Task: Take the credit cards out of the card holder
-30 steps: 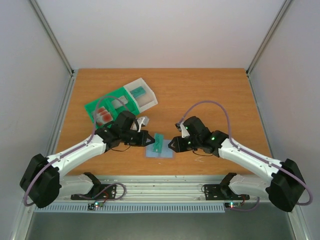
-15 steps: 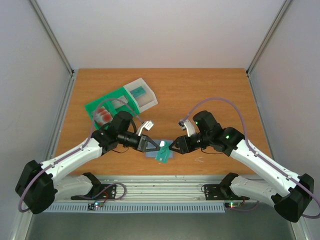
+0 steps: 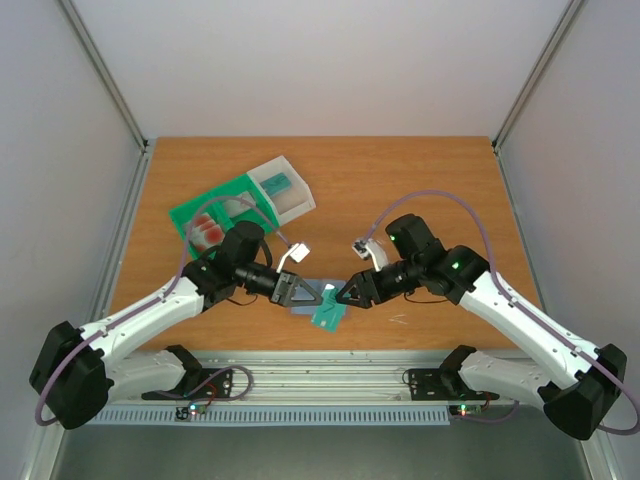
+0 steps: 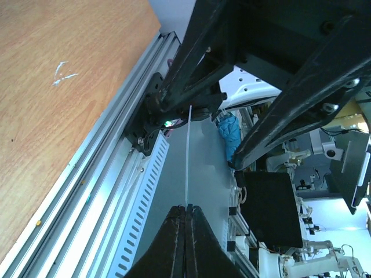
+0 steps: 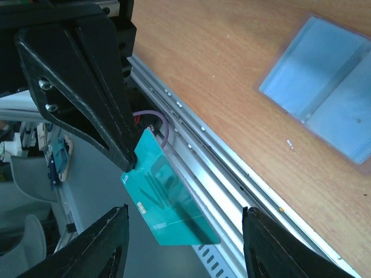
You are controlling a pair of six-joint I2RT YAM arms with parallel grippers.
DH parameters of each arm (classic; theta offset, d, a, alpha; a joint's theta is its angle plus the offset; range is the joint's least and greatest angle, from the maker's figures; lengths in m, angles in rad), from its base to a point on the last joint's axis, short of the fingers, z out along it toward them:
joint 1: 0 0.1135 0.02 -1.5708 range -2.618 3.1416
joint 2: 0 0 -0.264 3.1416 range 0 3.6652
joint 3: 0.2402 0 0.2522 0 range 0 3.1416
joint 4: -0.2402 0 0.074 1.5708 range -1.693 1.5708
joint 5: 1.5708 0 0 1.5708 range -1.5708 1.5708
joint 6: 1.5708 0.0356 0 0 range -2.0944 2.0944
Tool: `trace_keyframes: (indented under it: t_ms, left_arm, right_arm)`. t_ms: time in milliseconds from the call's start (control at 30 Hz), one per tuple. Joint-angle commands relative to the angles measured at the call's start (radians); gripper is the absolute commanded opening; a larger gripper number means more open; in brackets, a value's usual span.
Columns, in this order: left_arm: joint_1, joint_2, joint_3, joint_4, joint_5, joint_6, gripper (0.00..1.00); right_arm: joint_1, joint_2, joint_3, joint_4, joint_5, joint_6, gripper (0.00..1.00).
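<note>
In the right wrist view a greenish-teal credit card point(image 5: 168, 200) hangs in the air over the table's near rail. The left gripper's black fingers point(image 5: 87, 75) pinch its upper left corner. My left gripper point(image 4: 186, 207) is shut on this card, which shows edge-on as a thin pale line point(image 4: 188, 156). My right gripper point(image 5: 184, 209) stands open, with one finger on each side of the card and touching neither face. From above, the left gripper point(image 3: 305, 293) and right gripper point(image 3: 345, 293) meet tip to tip over the blue-grey card holder point(image 3: 299, 307), with the teal card point(image 3: 327, 316) tilted between them. The card holder point(image 5: 324, 87) lies open flat on the wood.
A green-and-white compartment tray point(image 3: 240, 205) sits at the back left, holding red-blotched cards point(image 3: 208, 230) and a teal one point(image 3: 278, 183). An aluminium rail point(image 3: 330, 375) runs along the near table edge. A small white scuff point(image 3: 400, 320) marks the wood.
The teal card came up off the holder between both grippers. The left gripper reached right and now holds it, while the right gripper's jaws have spread wide off the card.
</note>
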Motion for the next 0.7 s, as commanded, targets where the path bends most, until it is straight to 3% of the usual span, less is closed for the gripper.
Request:
trace_keyframes:
  t_ms: [0, 100, 300, 500, 567, 667]
  left_arm:
    - [-0.004, -0.012, -0.01, 0.098, 0.059, 0.0, 0.01]
    - [-0.005, -0.022, -0.02, 0.136, 0.065, -0.016, 0.0]
    - [-0.005, -0.025, -0.018, 0.146, 0.051, -0.028, 0.01]
    - [-0.004, -0.064, 0.009, 0.087, -0.126, -0.032, 0.41]
    - [-0.002, -0.11, 0.019, 0.07, -0.242, -0.065, 0.6]
    - [-0.001, -0.193, 0.036, 0.018, -0.433, -0.116, 0.8]
  right_arm:
    - [-0.007, 0.012, 0.019, -0.032, -0.047, -0.04, 0.54]
    - [-0.01, 0.01, 0.014, -0.029, -0.068, -0.047, 0.44]
    - [-0.015, -0.017, 0.003, 0.019, -0.084, -0.017, 0.04]
    - [-0.015, -0.045, -0.031, 0.123, -0.082, 0.059, 0.01]
    - [-0.016, -0.051, -0.039, 0.158, -0.043, 0.125, 0.01]
    - [-0.019, -0.071, -0.043, 0.235, -0.002, 0.216, 0.01]
